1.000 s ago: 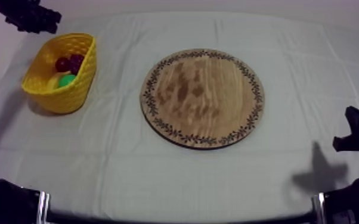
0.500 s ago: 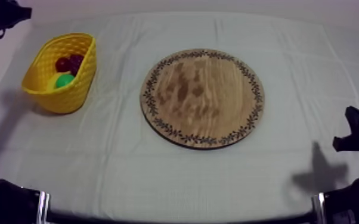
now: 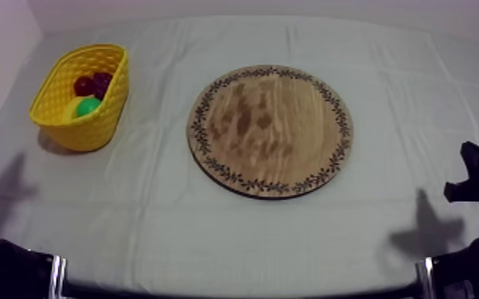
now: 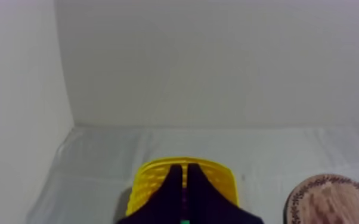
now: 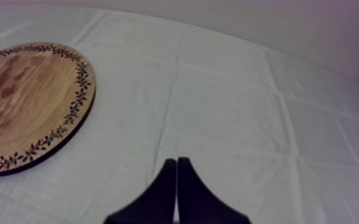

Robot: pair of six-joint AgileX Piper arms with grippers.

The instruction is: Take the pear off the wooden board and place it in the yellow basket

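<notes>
Both left fingers (image 4: 172, 187) and right fingers (image 5: 167, 182) lie together; pear (image 3: 88, 106) in basket (image 3: 91, 132) beside board (image 3: 270, 131).

Wooden board (image 3: 270, 131): round, pale grain with darker patches and a dark leaf-patterned rim; it lay flat at the middle of the tabletop (image 3: 171, 231). Yellow basket (image 3: 83, 133): oval, with lattice-moulded walls; it stood upright on the left far part of the tabletop, well apart from the board. Pear (image 3: 88, 106): small and green; it lay inside the yellow basket.
</notes>
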